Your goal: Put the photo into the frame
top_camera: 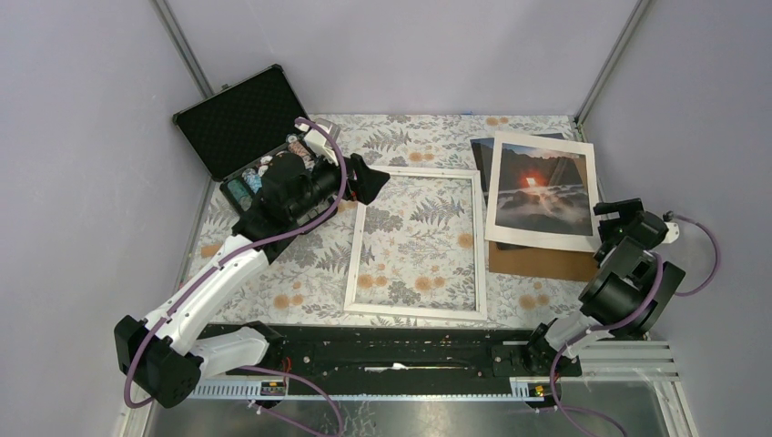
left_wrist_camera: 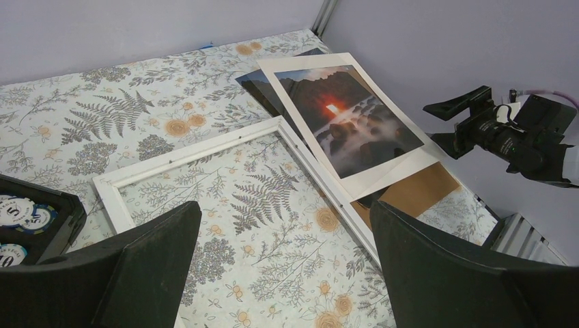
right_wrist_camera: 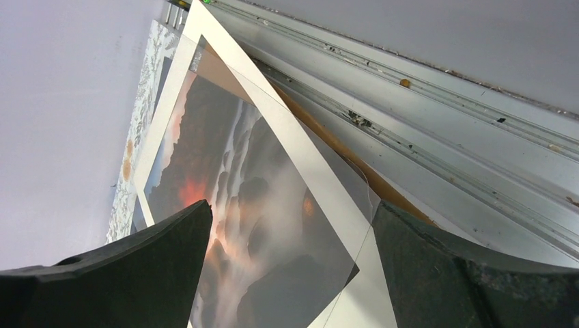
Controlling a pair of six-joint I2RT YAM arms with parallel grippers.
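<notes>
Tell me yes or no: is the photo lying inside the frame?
No, the photo lies beside the frame, atop a brown board; the frame encloses only tablecloth.

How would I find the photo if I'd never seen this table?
Find the big white frame lying flat on the flowery table. Just right of it lies a brown board, and the photo sits topmost over it. Only it shows a glowing red sun over dark mountains, with a white border.
</notes>
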